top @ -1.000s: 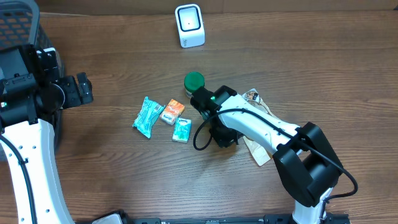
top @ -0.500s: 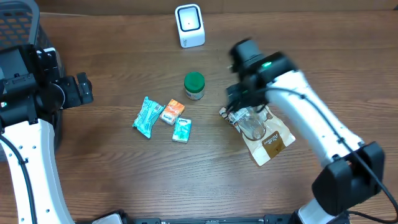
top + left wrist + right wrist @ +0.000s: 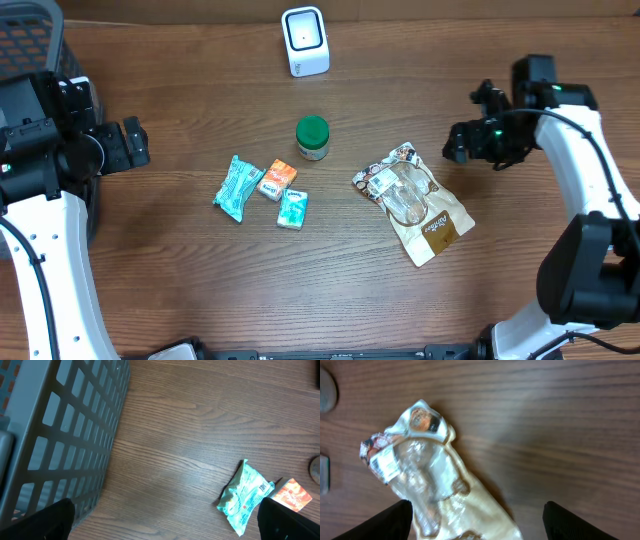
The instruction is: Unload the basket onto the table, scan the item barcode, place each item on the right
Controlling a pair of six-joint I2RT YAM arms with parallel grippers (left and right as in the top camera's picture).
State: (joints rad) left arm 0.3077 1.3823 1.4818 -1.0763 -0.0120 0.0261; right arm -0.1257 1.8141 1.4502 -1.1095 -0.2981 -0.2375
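Note:
The white scanner (image 3: pixel 304 40) stands at the back of the table. A tan pouch (image 3: pixel 413 203) with a clear window lies flat right of centre. It fills the lower left of the right wrist view (image 3: pixel 435 485), with a white label (image 3: pixel 382 462) at its end. My right gripper (image 3: pixel 462 142) hovers to the pouch's right, open (image 3: pixel 480 522) and holding nothing. My left gripper (image 3: pixel 135 143) is open at the far left beside the basket, also holding nothing (image 3: pixel 167 522). A teal packet (image 3: pixel 245 497) lies near its right finger.
A green-lidded jar (image 3: pixel 312 137) stands in the middle. The teal packet (image 3: pixel 238 187), an orange packet (image 3: pixel 277 179) and a small teal packet (image 3: pixel 292 209) lie left of it. A dark mesh basket (image 3: pixel 30 40) sits at the left edge, close to the left arm (image 3: pixel 65 425).
The right arm swung from the table's middle, over the pouch, out to the right side, and its jaws opened wide. The pouch now lies uncovered. The left arm stayed still.

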